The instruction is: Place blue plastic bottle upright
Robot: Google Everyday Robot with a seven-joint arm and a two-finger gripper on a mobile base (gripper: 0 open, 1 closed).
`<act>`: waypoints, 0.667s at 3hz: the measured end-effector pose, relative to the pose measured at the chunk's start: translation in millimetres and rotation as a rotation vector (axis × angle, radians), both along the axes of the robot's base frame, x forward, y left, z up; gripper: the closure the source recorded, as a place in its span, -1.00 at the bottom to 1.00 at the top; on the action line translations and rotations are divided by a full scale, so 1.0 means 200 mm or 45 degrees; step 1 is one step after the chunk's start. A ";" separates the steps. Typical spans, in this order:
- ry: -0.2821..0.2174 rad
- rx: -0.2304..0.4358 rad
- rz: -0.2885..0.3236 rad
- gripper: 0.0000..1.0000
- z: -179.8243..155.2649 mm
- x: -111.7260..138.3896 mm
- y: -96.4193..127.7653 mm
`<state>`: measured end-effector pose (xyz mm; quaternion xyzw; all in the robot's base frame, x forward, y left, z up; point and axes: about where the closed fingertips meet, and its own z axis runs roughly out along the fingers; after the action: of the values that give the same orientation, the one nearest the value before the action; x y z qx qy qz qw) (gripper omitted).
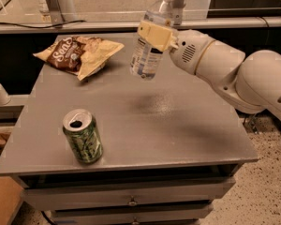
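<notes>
The blue plastic bottle (147, 55) is a clear water bottle with a white cap and a pale label. It hangs in the air above the back middle of the grey table (187, 125), cap up and tilted a little to the right. My gripper (154, 35) is shut on the bottle around its upper body, with its tan fingers (155, 34) across the bottle. The white arm reaches in from the right. The bottle's base is clear of the tabletop.
A green soda can (83, 136) stands upright at the table's front left. A crumpled chip bag (78, 53) lies at the back left. Drawers sit below the front edge. A rail runs behind the table.
</notes>
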<state>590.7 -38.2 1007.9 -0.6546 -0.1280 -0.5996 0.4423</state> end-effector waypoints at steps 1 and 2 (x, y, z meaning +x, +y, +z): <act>-0.180 -0.112 0.036 1.00 0.06 -0.03 0.07; -0.197 -0.132 0.043 1.00 0.06 -0.03 0.08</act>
<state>583.8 -22.4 1019.6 -0.6260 -0.2037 -0.6336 0.4065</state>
